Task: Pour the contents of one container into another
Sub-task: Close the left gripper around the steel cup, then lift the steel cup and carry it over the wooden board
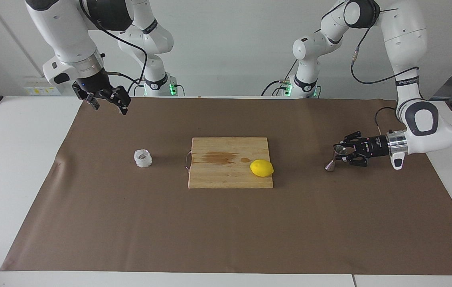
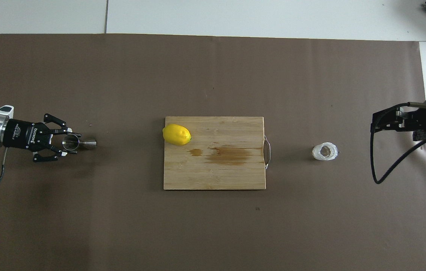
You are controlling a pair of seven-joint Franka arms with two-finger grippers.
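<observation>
A wooden board [image 1: 229, 162] lies flat at the middle of the brown mat [image 1: 226, 231] that covers most of the white table [image 1: 10, 167]. A lemon [image 1: 261, 168] rests on the board, by the corner toward the left arm's end and farther from the robots. A dark stain [image 2: 229, 155] marks the board's middle. A metal handle [image 2: 267, 152] sits on its edge toward the right arm's end.

Left tool [image 2: 70, 143] clamped on metal jigger [image 2: 79, 143], glass cup [image 2: 325, 151] well apart beside cutting board [image 2: 214, 173] with lemon [image 2: 176, 134]
</observation>
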